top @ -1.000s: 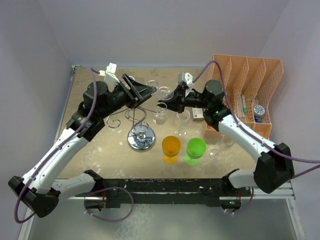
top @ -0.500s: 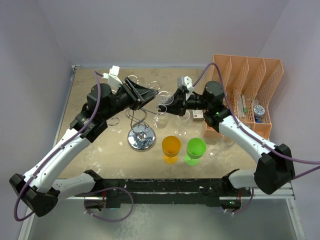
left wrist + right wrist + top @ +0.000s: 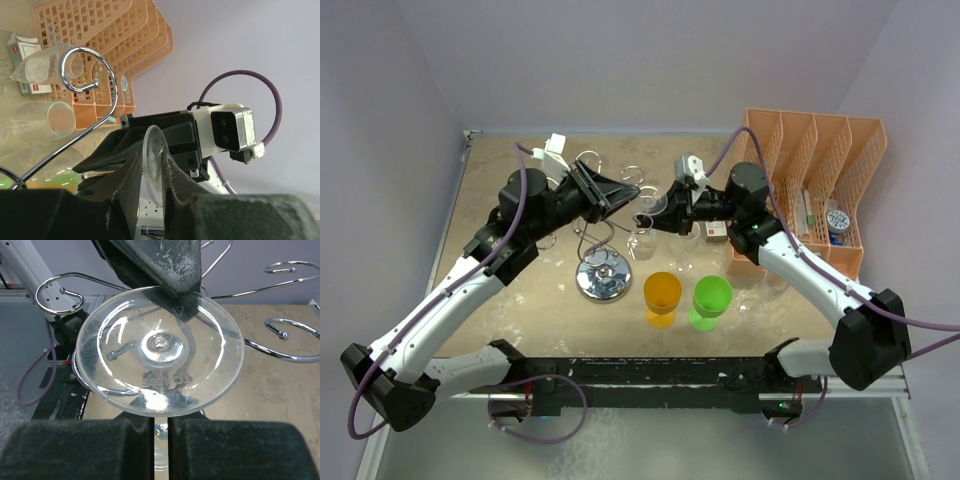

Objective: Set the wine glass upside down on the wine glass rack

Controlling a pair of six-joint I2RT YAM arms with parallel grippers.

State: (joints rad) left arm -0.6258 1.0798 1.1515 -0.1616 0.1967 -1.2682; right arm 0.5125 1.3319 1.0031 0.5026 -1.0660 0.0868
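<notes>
Clear wine glass (image 3: 160,347), with a smooth round foot and a thin stem. It is held off the beige mottled tabletop (image 3: 520,300), near the curled scroll arms of the shiny chrome wire wine glass rack (image 3: 604,277) with its mirrored disc base.

Right hand (image 3: 161,426): matte black fingers nearly closed, pinching the stem.

Left hand (image 3: 150,167): scuffed dark fingers narrowly parted astride the foot's rim. Whether they actually grip it cannot be told.

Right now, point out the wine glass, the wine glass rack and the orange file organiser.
wine glass (image 3: 159,345): right wrist view, centre of its round foot.
wine glass rack (image 3: 592,285): top external view, mirrored disc base.
orange file organiser (image 3: 865,180): top external view, right-hand mesh wall.
</notes>
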